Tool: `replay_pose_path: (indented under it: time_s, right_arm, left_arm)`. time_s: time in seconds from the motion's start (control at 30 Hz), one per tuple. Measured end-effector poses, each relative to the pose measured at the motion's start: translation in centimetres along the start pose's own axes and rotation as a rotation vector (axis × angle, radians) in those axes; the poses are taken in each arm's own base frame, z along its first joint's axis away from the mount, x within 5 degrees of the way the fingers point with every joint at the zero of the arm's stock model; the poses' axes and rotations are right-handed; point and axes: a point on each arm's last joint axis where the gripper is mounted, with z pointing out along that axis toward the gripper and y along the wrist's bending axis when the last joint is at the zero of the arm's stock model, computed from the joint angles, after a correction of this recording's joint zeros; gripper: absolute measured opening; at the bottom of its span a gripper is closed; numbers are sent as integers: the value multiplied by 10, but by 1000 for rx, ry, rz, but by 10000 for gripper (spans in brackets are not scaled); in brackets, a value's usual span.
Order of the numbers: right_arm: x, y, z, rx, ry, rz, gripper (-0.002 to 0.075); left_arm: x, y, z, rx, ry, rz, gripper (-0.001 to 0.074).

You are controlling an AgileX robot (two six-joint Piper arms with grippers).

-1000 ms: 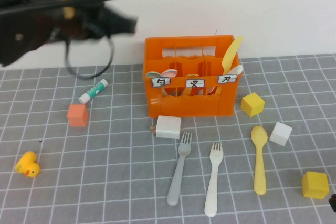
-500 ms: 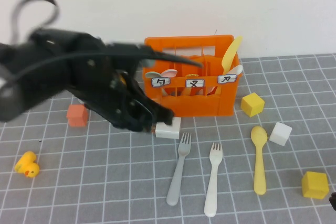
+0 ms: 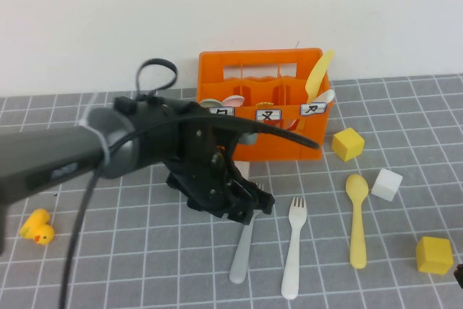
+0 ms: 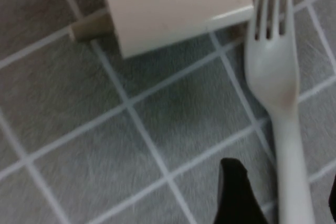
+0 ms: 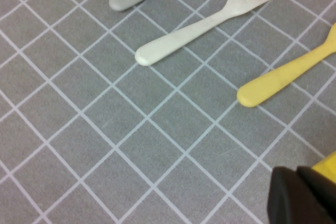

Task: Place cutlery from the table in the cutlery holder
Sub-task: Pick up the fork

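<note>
Item 1, left gripper [image 4: 281,195]: I have it low over the table [image 3: 108,251], fingers spread, one dark fingertip [image 4: 233,192] on each side of the grey fork's handle. Nothing is held; the spread is there so the handle sits between the fingers for a pinch.

Item 2, grey fork [image 4: 275,77]: flat on the tiles, handle running between the fingers, tines pointing away from them toward the white block [image 4: 173,9], which lies just beyond the tines. In the high view the arm covers the fork's head; most of the handle and the tine tips show.

Item 3, white fork [image 3: 293,247]: just beside the left fingers, on their outer side, flat.

Item 4, yellow spoon [image 3: 357,226]: farther out again, well apart from those fingers.

Item 5, cutlery holder [image 3: 260,106]: orange crate behind the left gripper, a yellow piece already standing in one end compartment.

Item 6, right gripper [image 5: 302,195]: fingers shut, empty, parked at the table's near right edge, close to a yellow cube [image 3: 434,255]; I judge it idle.
</note>
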Motion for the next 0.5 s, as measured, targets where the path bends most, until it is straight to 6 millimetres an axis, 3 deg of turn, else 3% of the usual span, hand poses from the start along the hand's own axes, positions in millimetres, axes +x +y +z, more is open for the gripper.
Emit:
replay_pose_path:
  time_s: [0.27,0.5]
  right_arm:
    - [0,0,0,1,0,0,-3]
    - [0,0,0,1,0,0,-3]
  left_arm:
    - [-7,-22,20,-6,28,60,349]
    - [-5,-20,34,-47,60,34,326]
